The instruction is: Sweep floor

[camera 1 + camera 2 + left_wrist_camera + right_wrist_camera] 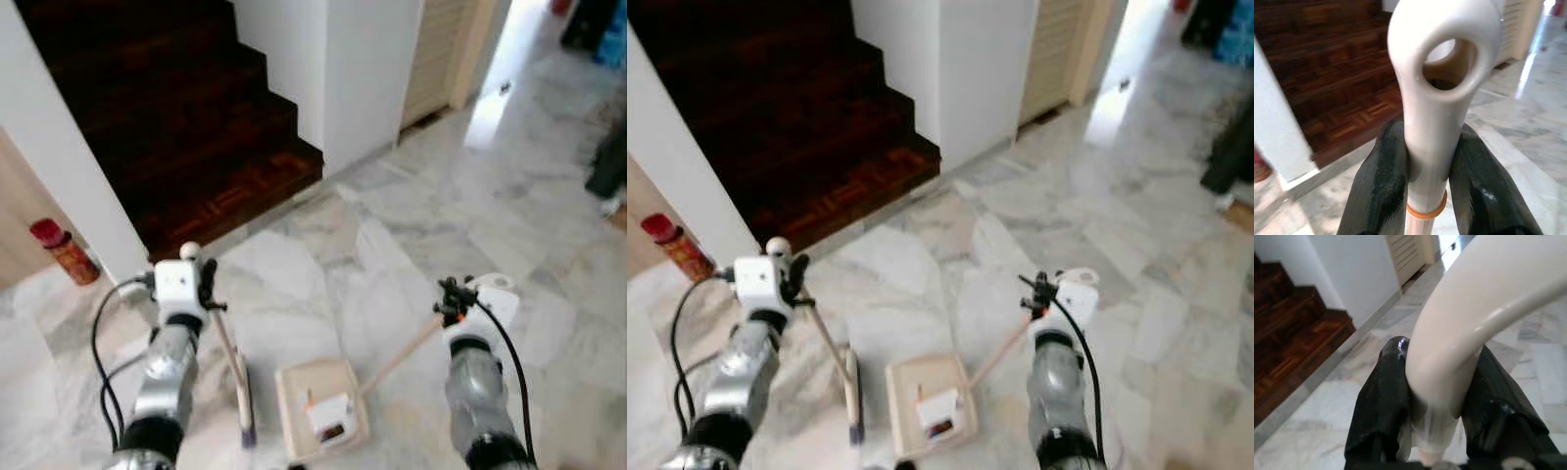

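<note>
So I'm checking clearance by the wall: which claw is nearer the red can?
Left. The left claw, clamped on the broom handle, is just right of the red can. The right claw, holding the dustpan handle, is far across the floor.

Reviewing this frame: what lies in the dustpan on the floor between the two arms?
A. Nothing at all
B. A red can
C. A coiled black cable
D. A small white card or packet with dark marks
D: the dustpan holds a small white card-like piece, while the red can stands apart by the wall.
</note>
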Controlling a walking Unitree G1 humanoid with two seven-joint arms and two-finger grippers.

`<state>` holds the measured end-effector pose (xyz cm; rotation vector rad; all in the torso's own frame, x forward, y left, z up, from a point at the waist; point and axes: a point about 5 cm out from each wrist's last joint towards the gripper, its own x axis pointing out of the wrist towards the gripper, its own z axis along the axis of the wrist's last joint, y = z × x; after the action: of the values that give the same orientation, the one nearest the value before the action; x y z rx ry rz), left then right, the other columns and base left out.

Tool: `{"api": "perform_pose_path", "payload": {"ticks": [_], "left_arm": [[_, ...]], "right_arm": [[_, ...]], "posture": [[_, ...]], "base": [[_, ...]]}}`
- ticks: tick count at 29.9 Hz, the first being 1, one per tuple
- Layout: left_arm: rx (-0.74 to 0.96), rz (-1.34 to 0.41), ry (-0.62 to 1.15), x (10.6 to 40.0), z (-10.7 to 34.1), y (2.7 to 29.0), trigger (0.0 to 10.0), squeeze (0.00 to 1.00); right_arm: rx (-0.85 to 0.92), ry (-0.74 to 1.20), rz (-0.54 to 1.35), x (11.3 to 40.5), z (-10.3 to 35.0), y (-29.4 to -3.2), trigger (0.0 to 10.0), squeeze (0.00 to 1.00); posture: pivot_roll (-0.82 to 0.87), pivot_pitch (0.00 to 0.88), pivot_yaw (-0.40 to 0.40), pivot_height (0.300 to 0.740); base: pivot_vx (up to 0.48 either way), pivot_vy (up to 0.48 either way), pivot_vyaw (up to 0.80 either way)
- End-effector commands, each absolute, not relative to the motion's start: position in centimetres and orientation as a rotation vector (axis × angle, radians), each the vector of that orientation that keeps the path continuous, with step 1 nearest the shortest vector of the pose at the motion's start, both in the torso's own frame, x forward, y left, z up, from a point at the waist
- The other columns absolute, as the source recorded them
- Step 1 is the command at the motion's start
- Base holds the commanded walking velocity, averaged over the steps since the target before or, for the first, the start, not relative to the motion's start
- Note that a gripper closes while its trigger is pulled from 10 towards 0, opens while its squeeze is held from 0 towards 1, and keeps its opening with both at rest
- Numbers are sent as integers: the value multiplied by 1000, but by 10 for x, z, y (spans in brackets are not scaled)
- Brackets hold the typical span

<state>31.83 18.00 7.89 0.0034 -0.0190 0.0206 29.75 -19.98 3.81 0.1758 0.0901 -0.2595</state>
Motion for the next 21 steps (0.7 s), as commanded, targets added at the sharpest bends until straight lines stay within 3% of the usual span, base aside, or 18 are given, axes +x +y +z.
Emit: {"api": "perform_pose_path", "payload": {"ticks": [1, 6, 15, 21], "left_arm": [[15, 14, -74, 325, 94, 181, 10000, 0], [11, 11, -77, 327, 96, 181, 10000, 0], [13, 7, -73, 328, 96, 182, 10000, 0], [13, -1, -73, 327, 96, 180, 10000, 0]], "right_arm": [[170, 43, -254, 305, 50, -200, 10000, 0], [149, 39, -234, 306, 51, -198, 10000, 0], [167, 36, -235, 307, 51, -195, 10000, 0], [174, 40, -238, 307, 50, -194, 10000, 0]], "posture": [[-62, 0, 21, 740], [-61, 0, 23, 740], [-56, 0, 29, 740], [-59, 0, 35, 740]], "base": [[0, 292, 0], [0, 291, 0], [0, 286, 675], [0, 277, 0]]}}
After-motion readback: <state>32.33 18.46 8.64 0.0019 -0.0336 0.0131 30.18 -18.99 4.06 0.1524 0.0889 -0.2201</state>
